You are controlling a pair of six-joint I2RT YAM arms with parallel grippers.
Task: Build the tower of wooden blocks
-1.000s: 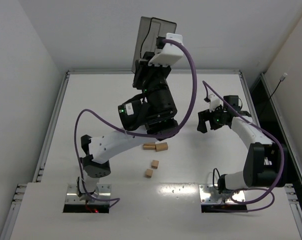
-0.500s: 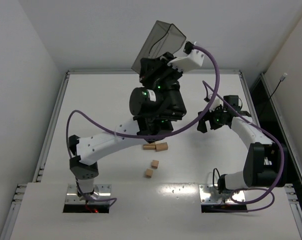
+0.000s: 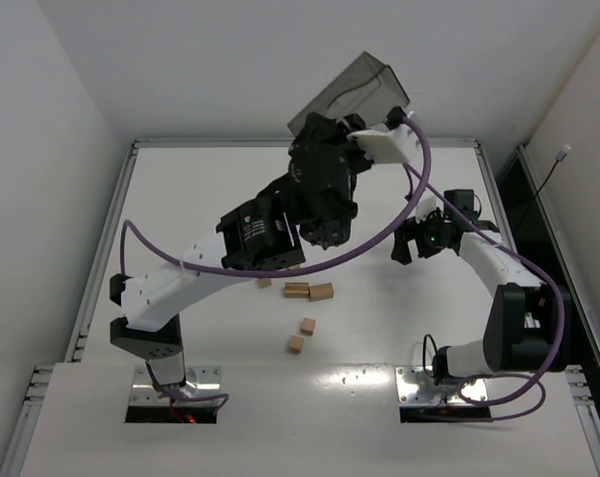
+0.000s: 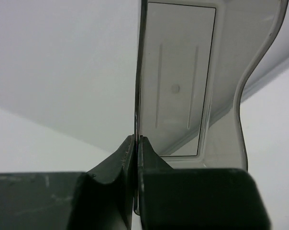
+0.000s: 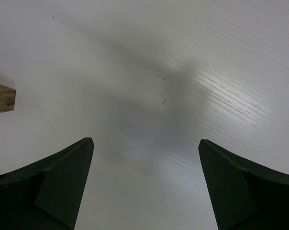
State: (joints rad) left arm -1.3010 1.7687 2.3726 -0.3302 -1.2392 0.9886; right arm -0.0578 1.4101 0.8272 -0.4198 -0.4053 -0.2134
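The left gripper (image 4: 136, 142) pinches one wall of the tray (image 4: 183, 86) between its jaws, and the tray is held at a slant. The right gripper (image 5: 144, 146) has its jaws spread over the table (image 5: 192, 72). One block (image 5: 2, 98) lies ahead, left of them. More blocks (image 3: 308, 325) lie loose further left.

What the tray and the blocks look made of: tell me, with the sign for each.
The tray looks like plastic, smoky grey, smooth and glossy: the background shows through it, and it has moulded ribs. The blocks seem bare wood, pale tan and matt, with sharp square edges; grain shows on the end of the nearest one.
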